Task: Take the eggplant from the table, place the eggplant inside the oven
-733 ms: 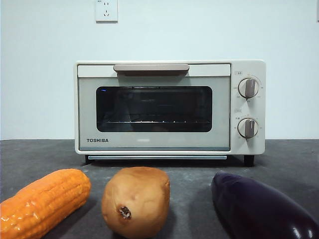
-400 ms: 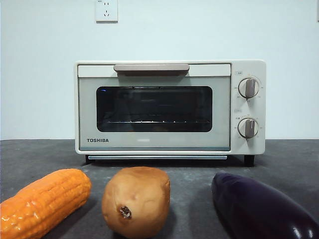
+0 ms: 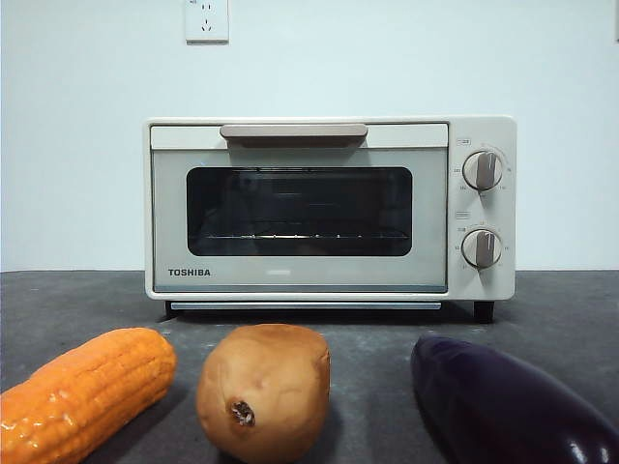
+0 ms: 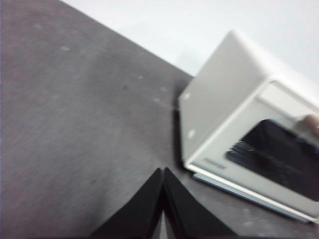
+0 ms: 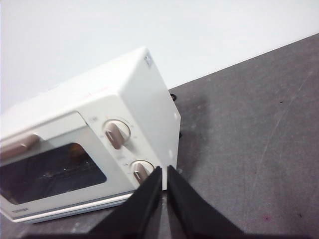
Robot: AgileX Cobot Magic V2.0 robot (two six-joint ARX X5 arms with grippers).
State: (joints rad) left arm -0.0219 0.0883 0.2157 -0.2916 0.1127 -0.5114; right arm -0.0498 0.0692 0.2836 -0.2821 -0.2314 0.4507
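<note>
The dark purple eggplant lies on the grey table at the front right, reaching past the picture's edge. Behind it stands the cream-white oven with its glass door closed; it also shows in the left wrist view as the oven and in the right wrist view as the oven. My left gripper is shut and empty above bare table, left of the oven. My right gripper is shut and empty, near the oven's right side. Neither gripper appears in the front view.
A brown potato sits at front centre and an orange corn cob at front left. A white wall with a socket stands behind the oven.
</note>
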